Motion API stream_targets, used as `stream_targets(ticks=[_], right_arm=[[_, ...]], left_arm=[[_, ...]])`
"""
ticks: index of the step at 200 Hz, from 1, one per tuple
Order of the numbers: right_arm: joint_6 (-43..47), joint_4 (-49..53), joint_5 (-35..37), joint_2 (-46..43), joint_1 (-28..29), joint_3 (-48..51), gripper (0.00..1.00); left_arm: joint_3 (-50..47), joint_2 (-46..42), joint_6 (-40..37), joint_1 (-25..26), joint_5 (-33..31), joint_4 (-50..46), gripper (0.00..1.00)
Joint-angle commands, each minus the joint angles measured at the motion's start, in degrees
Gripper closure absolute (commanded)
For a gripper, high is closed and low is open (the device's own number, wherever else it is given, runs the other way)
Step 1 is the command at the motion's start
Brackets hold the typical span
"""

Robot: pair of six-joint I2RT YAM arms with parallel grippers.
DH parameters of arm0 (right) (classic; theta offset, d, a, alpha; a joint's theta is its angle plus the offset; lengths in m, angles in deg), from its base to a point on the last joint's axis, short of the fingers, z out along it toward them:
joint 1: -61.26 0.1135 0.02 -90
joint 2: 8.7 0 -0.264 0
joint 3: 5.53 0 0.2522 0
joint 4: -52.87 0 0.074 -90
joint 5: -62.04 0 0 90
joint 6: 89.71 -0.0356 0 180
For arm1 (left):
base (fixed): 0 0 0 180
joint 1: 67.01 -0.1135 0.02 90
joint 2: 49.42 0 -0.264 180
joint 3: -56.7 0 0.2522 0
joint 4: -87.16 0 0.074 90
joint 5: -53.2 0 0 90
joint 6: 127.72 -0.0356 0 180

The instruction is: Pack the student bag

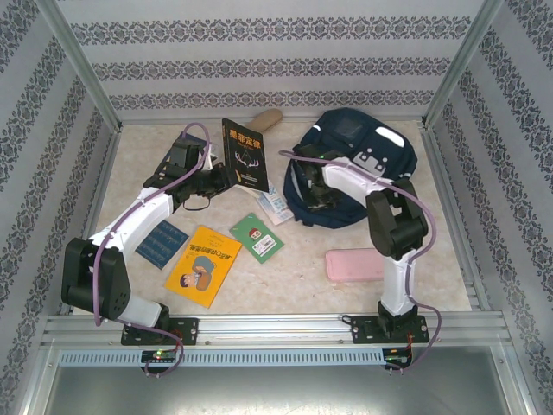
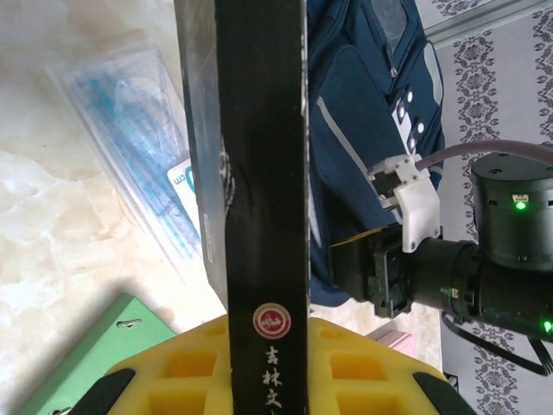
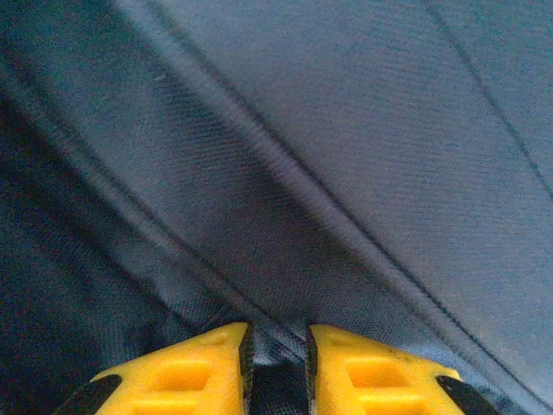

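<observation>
The student bag (image 1: 367,160), a navy backpack with white patches, lies at the far right of the table (image 1: 302,277), its open mouth turned toward the middle. The right gripper (image 1: 309,187) reaches into that mouth, so the bag's cloth lies all about it. In the right wrist view its yellow fingers (image 3: 194,367) stand a narrow slit apart with navy fabric (image 3: 346,173) and a seam close ahead. Dark cloth shows in the slit, but I cannot tell whether the jaws nip it. The left gripper (image 1: 226,176) is left of the bag and apart from it, its jaws pressed onto a black book (image 1: 244,154) held upright on edge. In the left wrist view the book's spine (image 2: 263,173) rises from between the yellow pads (image 2: 186,363), with the bag (image 2: 363,138) just beyond it to the right. On the table near the arms lie a yellow book (image 1: 203,265), a green booklet (image 1: 257,238), a blue notebook (image 1: 162,243), a clear plastic packet (image 1: 276,206) and a flat pink case (image 1: 354,264).
</observation>
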Motion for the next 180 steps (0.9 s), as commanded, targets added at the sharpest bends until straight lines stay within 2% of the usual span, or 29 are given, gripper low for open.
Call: stream_targets(ticks=[1, 39, 60, 74, 92, 117, 180], right_arm=[[-5.7, -2.2, -10.4, 5.4, 4.8, -5.2, 0.73], [-8.2, -0.4, -16.3, 13.5, 7.7, -21.7, 0.70], [-6.6, 2.6, -13.3, 14.4, 7.8, -28.2, 0.68], [-3.9, 3.2, -9.0, 12.5, 8.0, -28.5, 0.65], [0.4, 4.2, -2.1, 10.2, 8.2, -26.9, 0.54], [4.9, 5.1, 4.0, 9.7, 8.2, -24.5, 0.53], [8.7, 4.2, 6.5, 14.9, 8.1, -24.2, 0.53]], left_arm=[[1.8, -2.3, -2.4, 0.4, -0.2, 2.3, 1.00], [1.2, -3.3, -2.7, 0.5, -1.0, 1.7, 1.00], [0.9, -4.0, -2.8, 0.5, -1.1, 1.5, 1.00], [0.4, -4.5, -2.7, 0.5, -1.3, 1.6, 1.00], [-0.4, -5.1, -2.4, 0.5, -1.4, 1.9, 1.00], [-1.0, -5.7, -2.1, 0.5, -1.2, 2.4, 1.00], [-1.4, -7.6, -2.1, 0.5, -2.0, 0.8, 1.00]])
